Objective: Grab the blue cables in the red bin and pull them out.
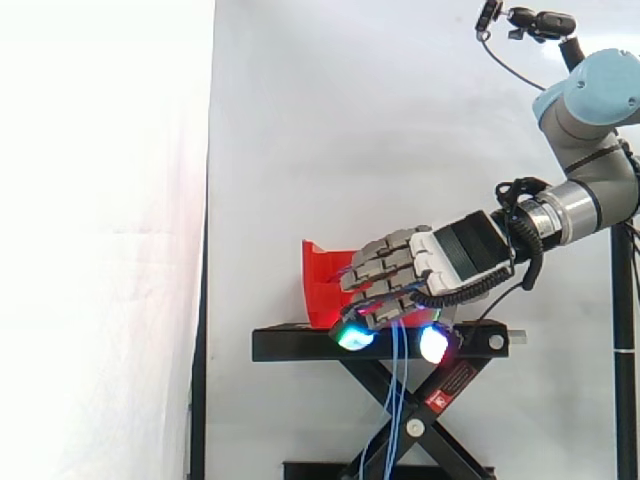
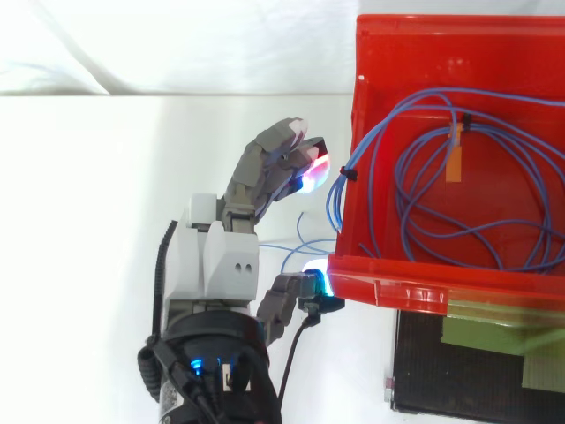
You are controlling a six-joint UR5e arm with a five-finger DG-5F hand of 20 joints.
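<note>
- Red bin [image 2: 415, 284]: on black stand [image 1: 300, 345]; cut off at the top view's right edge and largely hidden behind the hand in the side view.
- Blue cables [image 2: 459, 231]: coiled inside the bin; some strands cross its left wall and hang past the stand's edge.
- Hand [image 2: 221, 261]: open beside those strands, not holding them.
- White curtain [image 1: 350, 120]: behind.

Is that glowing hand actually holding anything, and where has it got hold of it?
No: the hand is open beside the blue cable strands hanging over the wall of the red bin; loose lengths dangle below it.
</note>
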